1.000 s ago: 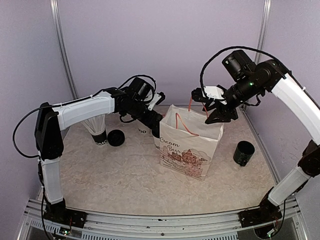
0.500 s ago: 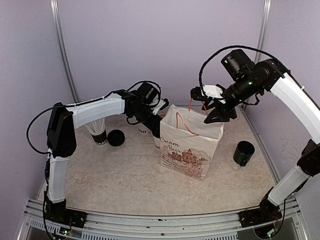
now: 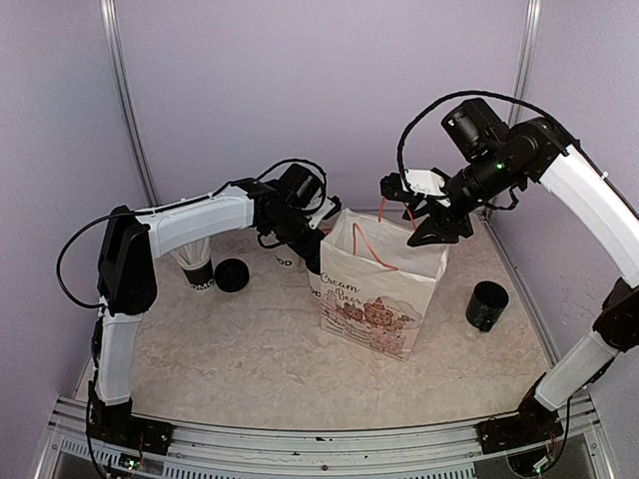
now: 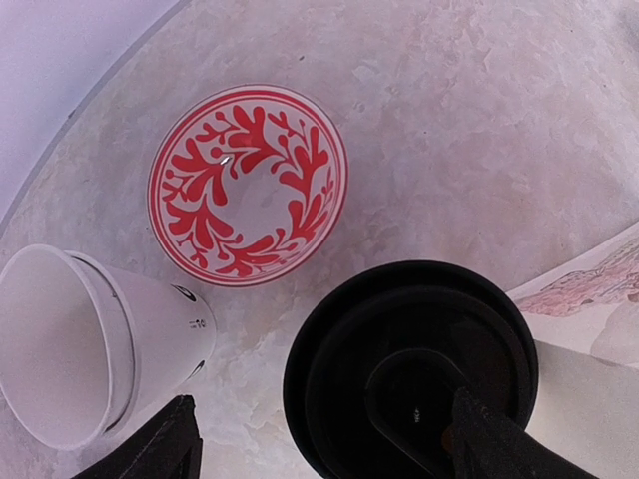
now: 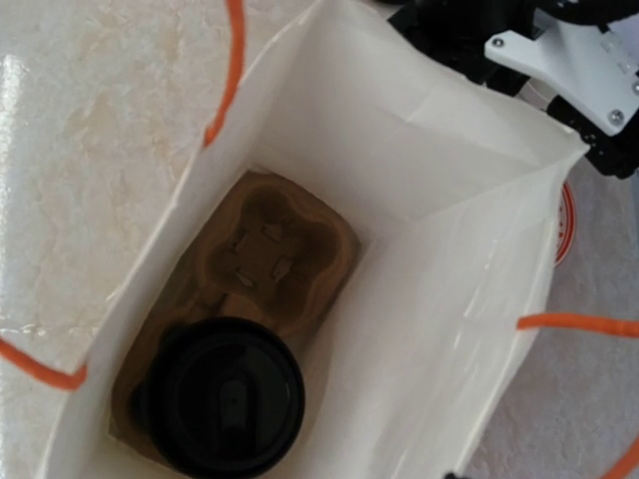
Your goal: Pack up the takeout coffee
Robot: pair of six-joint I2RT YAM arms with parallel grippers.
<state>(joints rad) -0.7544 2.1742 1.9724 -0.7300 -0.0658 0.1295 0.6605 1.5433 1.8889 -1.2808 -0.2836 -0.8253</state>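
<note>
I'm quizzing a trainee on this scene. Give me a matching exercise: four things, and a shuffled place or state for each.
1 brown carrier
2 red-patterned plate
3 black pot
4 left fingers

A spread open above a black-lidded cup
B inside the paper bag
C flat on the table
D standing right of the bag

Pairs: 1-B, 2-C, 3-D, 4-A

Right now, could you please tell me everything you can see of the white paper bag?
The white paper bag stands upright and open in the middle of the table, with orange cord handles and "Cream Bear" over a pinkish drawing on its front. On its bottom lies a brown pulp carrier holding one black-lidded cup, the socket beside it empty. The right tool hovers at its far rim; contact cannot be told.
</note>
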